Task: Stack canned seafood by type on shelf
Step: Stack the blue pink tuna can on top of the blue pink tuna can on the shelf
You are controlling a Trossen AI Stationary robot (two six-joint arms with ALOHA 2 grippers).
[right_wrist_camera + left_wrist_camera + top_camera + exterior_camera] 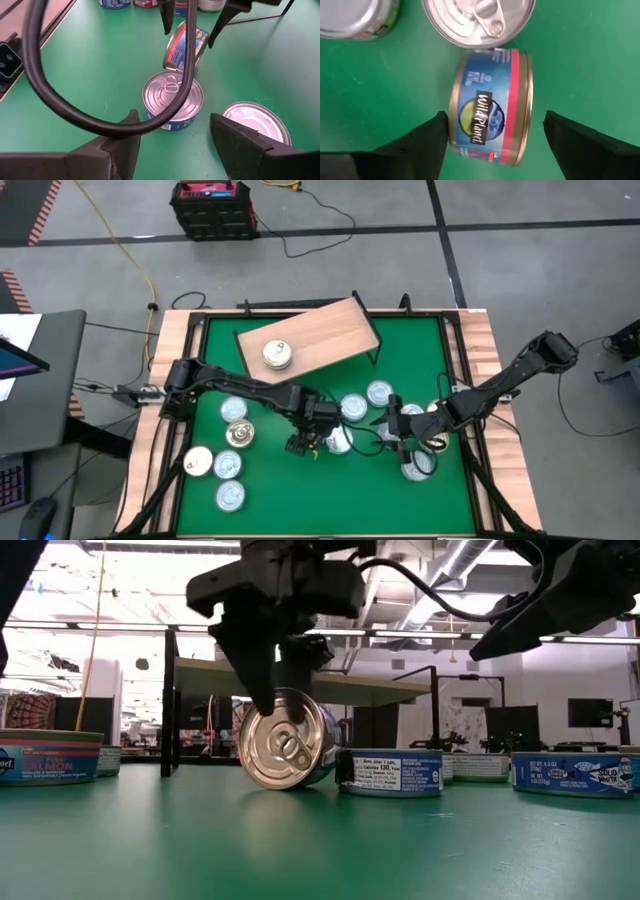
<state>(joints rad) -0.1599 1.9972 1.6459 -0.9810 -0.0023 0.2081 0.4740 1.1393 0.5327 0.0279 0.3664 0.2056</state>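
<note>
A blue-labelled tin [490, 110] stands tilted on its rim on the green table, its gold lid [285, 752] facing the near edge, right beside a flat tin [390, 772]. My left gripper [495, 120] points down over it, open, one finger on either side [303, 445]; I see no touch. My right gripper [172, 142] hovers open above another flat tin [172, 100], at the table's right [400, 432]. The shelf [320, 330] stands askew at the far side with a single tin on it.
Loose flat tins [230, 497] lie in front of the left arm [232, 410] [228, 465], in the middle [352, 407] [378, 392] and under the right arm [418, 465]. A black cable [60, 105] loops in front of the right wrist camera.
</note>
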